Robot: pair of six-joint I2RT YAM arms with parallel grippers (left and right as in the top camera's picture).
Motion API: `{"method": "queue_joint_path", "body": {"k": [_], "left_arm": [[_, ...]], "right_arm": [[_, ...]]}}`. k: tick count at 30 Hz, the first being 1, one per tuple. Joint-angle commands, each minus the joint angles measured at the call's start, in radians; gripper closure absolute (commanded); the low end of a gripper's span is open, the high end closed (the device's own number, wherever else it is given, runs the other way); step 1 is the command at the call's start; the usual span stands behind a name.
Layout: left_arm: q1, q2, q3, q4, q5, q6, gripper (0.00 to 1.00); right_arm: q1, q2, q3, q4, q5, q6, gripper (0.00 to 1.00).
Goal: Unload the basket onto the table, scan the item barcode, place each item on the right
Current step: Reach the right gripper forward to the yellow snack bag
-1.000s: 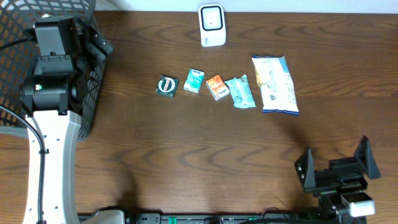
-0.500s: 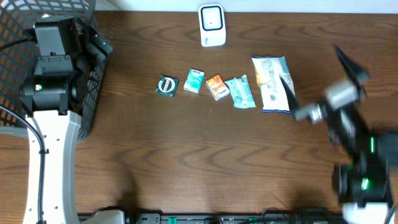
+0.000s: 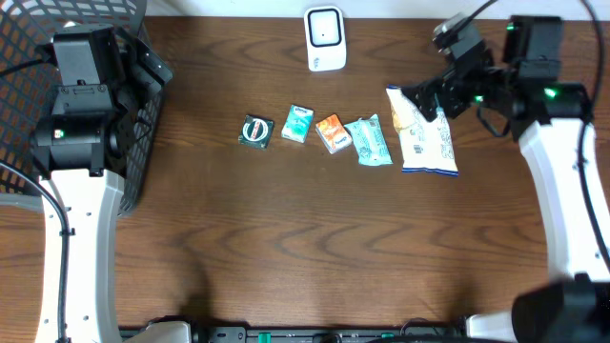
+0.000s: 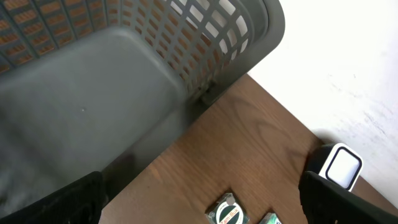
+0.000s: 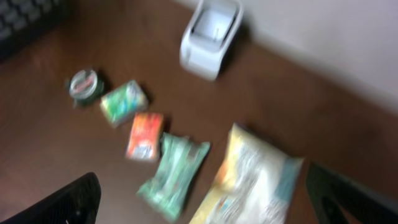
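right arm relocated: a second ago it sat low at the near right corner of the table (image 3: 286,248); now it reaches across the far right side. left arm unchanged.

- item 1, right gripper (image 3: 426,101): fingers spread wide, nothing between them. hangs over the top end of the snack bag (image 3: 424,133). i cannot tell whether it touches. the wrist view is blurred. i judge the jaws stand apart ready to take the bag.
- item 2, snack bag: flat on the table, rightmost of the row, long axis running away from me. likely the item i am to scan, being nearest the hand.
- item 3, row leftward of the bag: green wipes packet (image 3: 370,141), orange packet (image 3: 332,132), teal carton (image 3: 298,124), round green tin (image 3: 255,131). all lie separate, spaced for single picks.
- item 4, scanner (image 3: 324,39): white, upright at the far edge behind the row, so a lifted item can be shown to its face.
- item 5, left gripper (image 4: 205,202): fingers apart, empty, parked above the grey basket (image 3: 29,29), clear of the work.
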Motion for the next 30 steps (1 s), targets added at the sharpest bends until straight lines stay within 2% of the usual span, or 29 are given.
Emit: {"method": "queue_joint_path", "body": {"k": [1,5,8,12,14,20,24,25,26,27,28,30], "left_arm": [[0.004,-0.006,0.002,-0.003,-0.002,-0.012,0.02],[0.004,-0.005,0.002,-0.003,-0.002,-0.012,0.02],[0.004,-0.005,0.002,-0.003,-0.002,-0.012,0.02],[0.004,-0.005,0.002,-0.003,-0.002,-0.012,0.02],[0.004,-0.005,0.002,-0.003,-0.002,-0.012,0.02],[0.004,-0.005,0.002,-0.003,-0.002,-0.012,0.02],[0.004,-0.005,0.002,-0.003,-0.002,-0.012,0.02],[0.004,-0.005,0.002,-0.003,-0.002,-0.012,0.02],[0.004,-0.005,0.002,-0.003,-0.002,-0.012,0.02],[0.004,-0.005,0.002,-0.003,-0.002,-0.012,0.02],[0.004,-0.005,0.002,-0.003,-0.002,-0.012,0.02],[0.004,-0.005,0.002,-0.003,-0.002,-0.012,0.02]], "right_arm": [[0.007,0.076,0.018,-0.072,-0.071,0.146,0.01],[0.006,0.130,0.018,-0.087,-0.067,0.146,0.01],[-0.002,0.141,0.018,-0.068,0.034,0.163,0.01],[-0.048,0.141,0.018,-0.013,0.267,0.397,0.01],[-0.076,0.145,0.014,0.020,0.301,0.431,0.01],[-0.142,0.220,0.008,0.115,0.269,0.430,0.01],[-0.145,0.315,0.008,0.129,0.079,0.429,0.03],[-0.142,0.339,0.008,0.129,0.041,0.430,0.13],[-0.139,0.358,0.008,0.129,0.021,0.430,0.43],[-0.135,0.380,0.008,0.125,0.021,0.430,0.66],[-0.130,0.397,0.008,0.118,0.021,0.430,0.84],[-0.117,0.429,0.008,0.097,0.029,0.430,0.99]]}}
